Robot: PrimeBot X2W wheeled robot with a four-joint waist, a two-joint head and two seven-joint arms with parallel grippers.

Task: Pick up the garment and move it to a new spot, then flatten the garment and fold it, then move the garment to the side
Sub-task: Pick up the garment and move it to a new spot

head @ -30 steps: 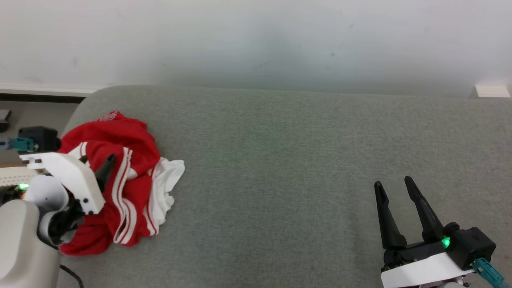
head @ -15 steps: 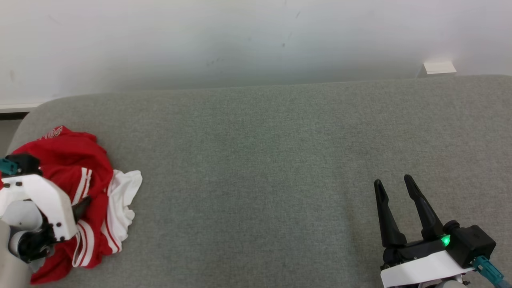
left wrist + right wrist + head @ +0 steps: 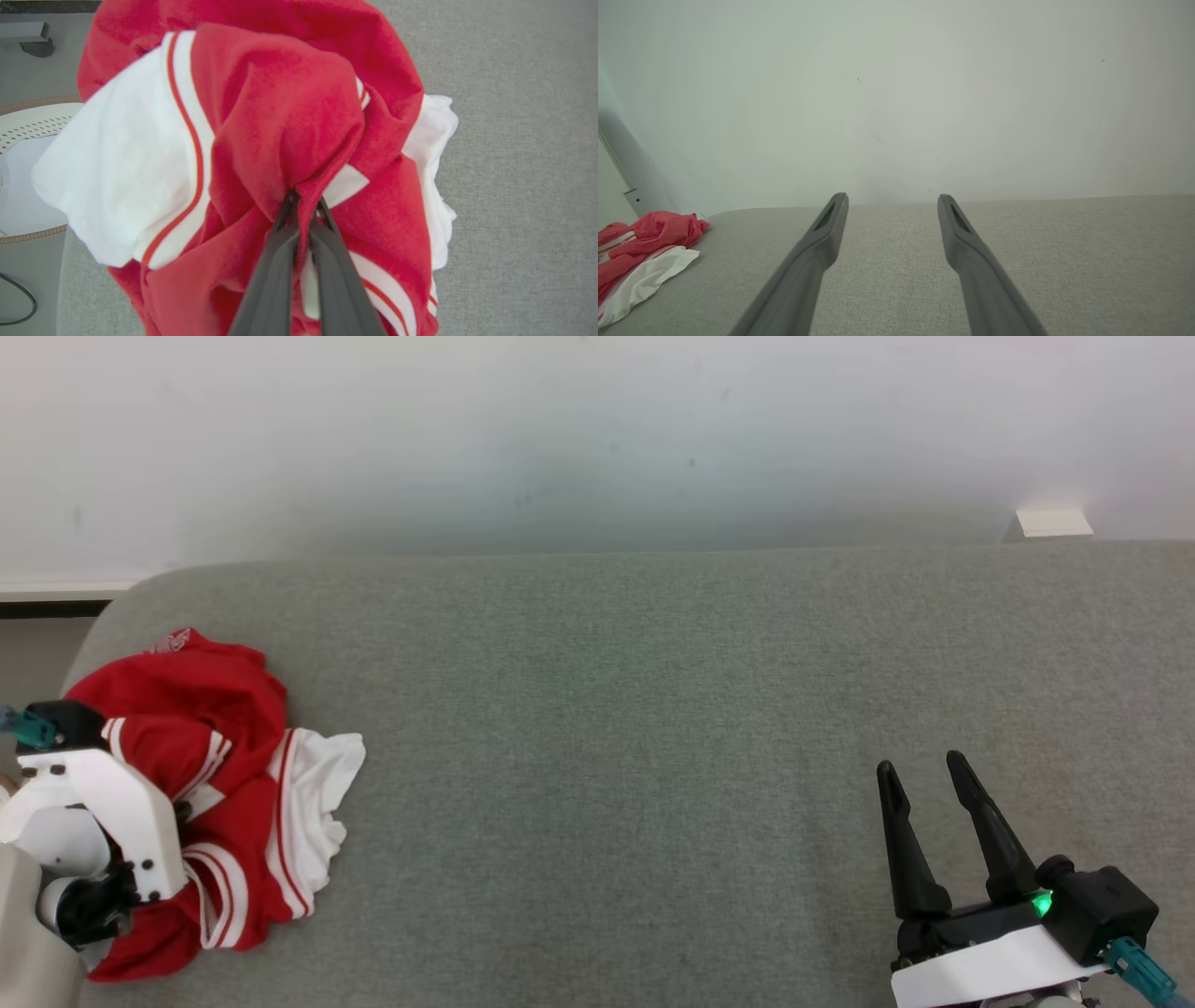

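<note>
Red cloth with white stripes and a white panel: the garment (image 3: 233, 747) lies bunched at the left end of the grey fabric counter (image 3: 607, 709), close to its rounded corner. Our left pincer (image 3: 302, 205) is pressed together on a raised red fold near the middle of the heap, and the cloth puckers up from between the tips. We judge the first step to be in hand: the grab is made, the lift and carry not yet done. The next move calls for a rise high enough to clear the trailing white hem. After that comes a carry rightward to the bare middle of the counter, where there is room to spread the garment flat. A pinch on one fold may let the rest drag or slip. Far to the right, our right pincer (image 3: 919, 763) hangs low over the counter, fingers apart and holding nothing. A white print near the garment's far edge is too small for us to read; we see no other writing.
</note>
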